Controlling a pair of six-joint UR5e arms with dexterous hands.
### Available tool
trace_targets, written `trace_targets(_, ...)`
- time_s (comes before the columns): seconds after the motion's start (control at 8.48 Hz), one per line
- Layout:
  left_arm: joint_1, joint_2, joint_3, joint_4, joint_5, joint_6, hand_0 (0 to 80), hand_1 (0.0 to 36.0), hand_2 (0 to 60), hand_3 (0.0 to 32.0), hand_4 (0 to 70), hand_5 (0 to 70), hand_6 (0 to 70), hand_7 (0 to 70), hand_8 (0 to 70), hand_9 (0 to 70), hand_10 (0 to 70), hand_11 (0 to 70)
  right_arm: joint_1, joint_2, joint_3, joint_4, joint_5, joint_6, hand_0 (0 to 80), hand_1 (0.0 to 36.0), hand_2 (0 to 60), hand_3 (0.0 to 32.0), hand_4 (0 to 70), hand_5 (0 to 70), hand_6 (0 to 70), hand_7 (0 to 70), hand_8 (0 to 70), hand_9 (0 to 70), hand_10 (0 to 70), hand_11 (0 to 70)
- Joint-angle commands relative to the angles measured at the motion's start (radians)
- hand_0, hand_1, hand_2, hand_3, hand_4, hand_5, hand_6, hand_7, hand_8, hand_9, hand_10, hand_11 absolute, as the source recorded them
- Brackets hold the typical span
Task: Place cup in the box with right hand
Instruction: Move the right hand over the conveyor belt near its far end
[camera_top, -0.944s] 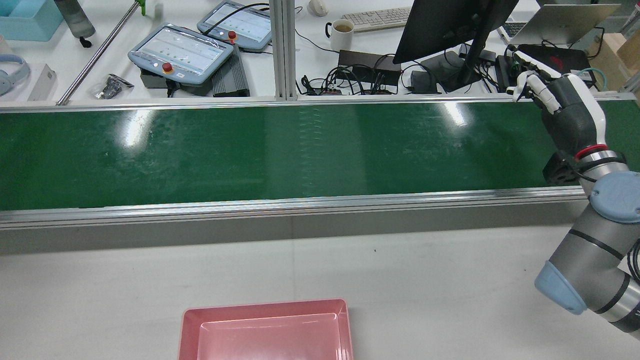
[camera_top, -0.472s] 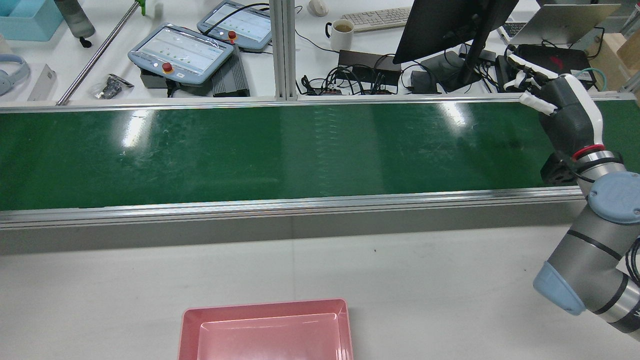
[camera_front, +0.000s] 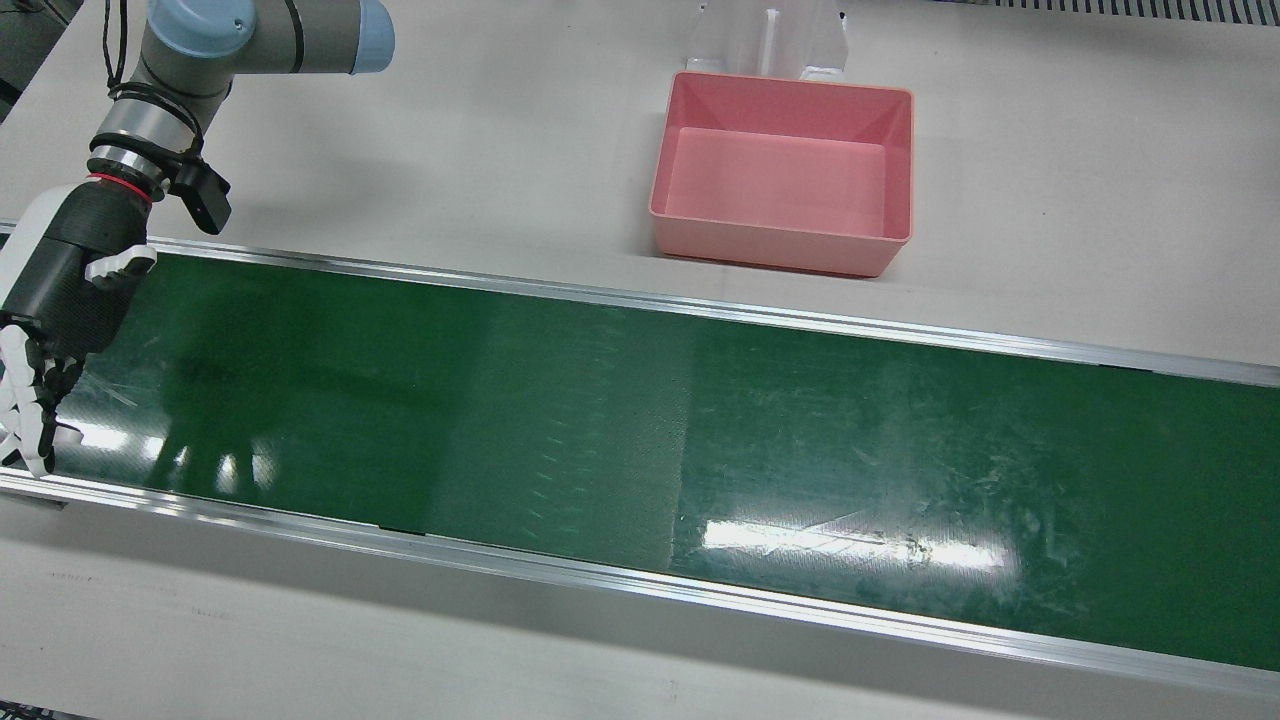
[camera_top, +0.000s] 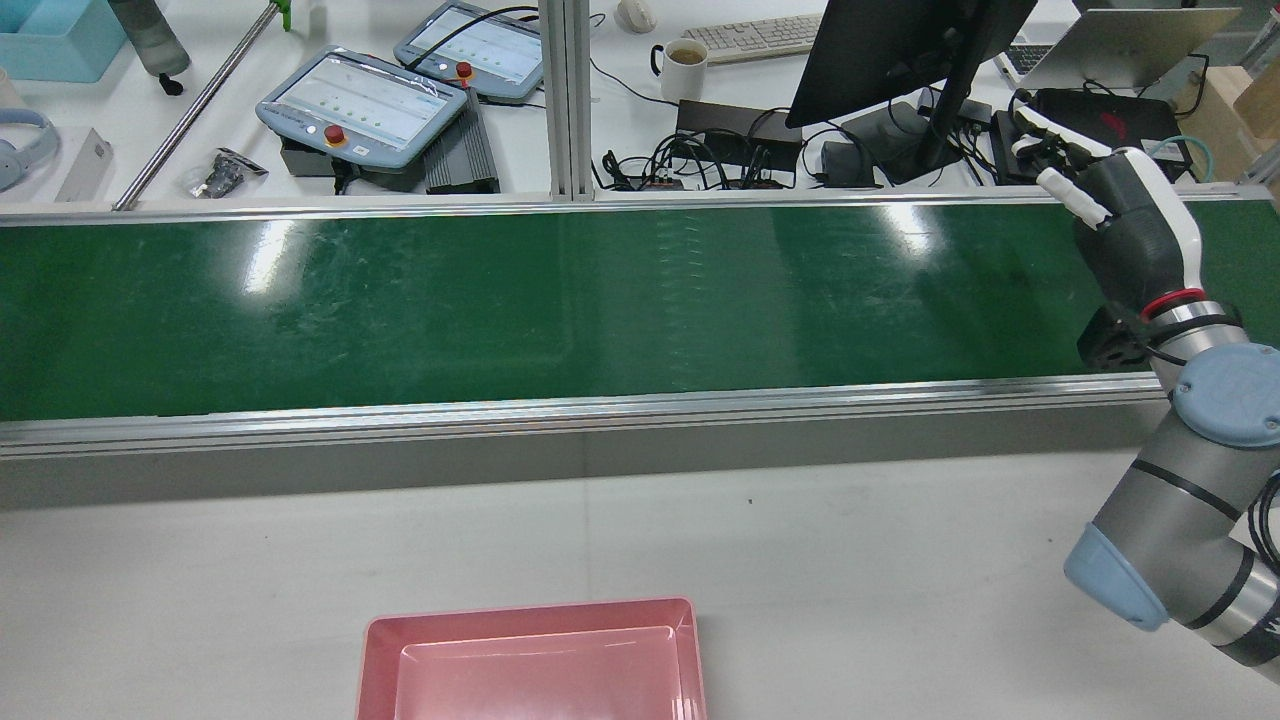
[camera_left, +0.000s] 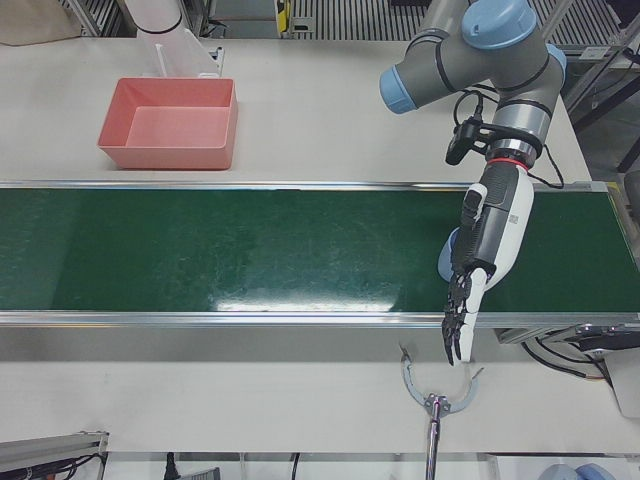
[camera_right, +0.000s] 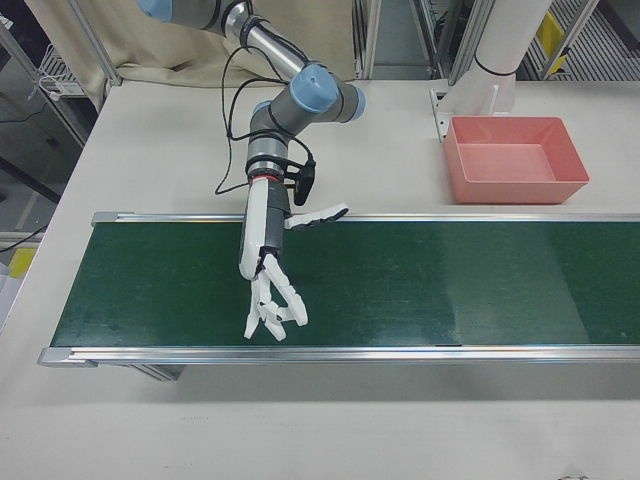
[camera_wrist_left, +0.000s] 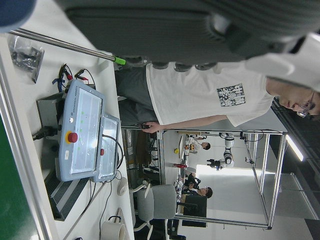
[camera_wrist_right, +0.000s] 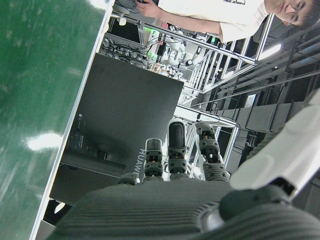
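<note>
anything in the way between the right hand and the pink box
Nothing visible: the belt and table between the open right hand and the box are bare. No cup is on the belt yet.

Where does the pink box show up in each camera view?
Front view: pink box top, right of centre.
Rear view: bottom edge, left of centre, cut off.
Left-front view: upper left.
Right-front view: upper right.
Left hand view: not in it.
Right hand view: not in it.
Shared landmark: green belt, box on its robot side.
</note>
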Motion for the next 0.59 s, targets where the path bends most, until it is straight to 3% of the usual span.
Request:
trace_targets(0.0,0.000,0.000,0.000,-0.001,-0.001,0.000,0.0,0.0,0.0,0.0,0.0,0.0,0.0,0.0,0.0,0.0,0.0,0.0,-0.002,0.002,-0.001,0.000,0.001,-0.001,39.7,0.0,0.0,0.0,19.1,1.3,16.5,70.0,15.8,37.5,0.0,0.0)
trace_targets(0.12,0.000,0.000,0.000,-0.001,-0.001,0.000,0.0,0.0,0.0,0.0,0.0,0.0,0.0,0.0,0.0,0.0,0.0,0.0,-0.005,0.000,-0.003,0.000,0.001,-0.001,40.7,0.0,0.0,0.0,19.9,2.5,22.9,70.0,24.6,49.1,2.9,4.1)
trace_targets(0.24,0.000,0.000,0.000,-0.001,0.001,0.001,0.0,0.0,0.0,0.0,0.0,0.0,0.0,0.0,0.0,0.0,0.0,0.0,-0.006,0.002,-0.003,0.000,0.001,-0.001,39.7,0.0,0.0,0.0,18.5,2.9,26.1,70.0,28.8,53.4,5.1,7.3)
trace_targets(0.47,0.000,0.000,0.000,-0.001,0.001,0.000,0.0,0.0,0.0,0.0,0.0,0.0,0.0,0.0,0.0,0.0,0.0,0.0,-0.015,0.002,-0.004,0.000,-0.001,-0.004,39.6,0.0,0.0,0.0,19.5,2.7,24.2,70.0,27.4,52.1,4.5,6.4)
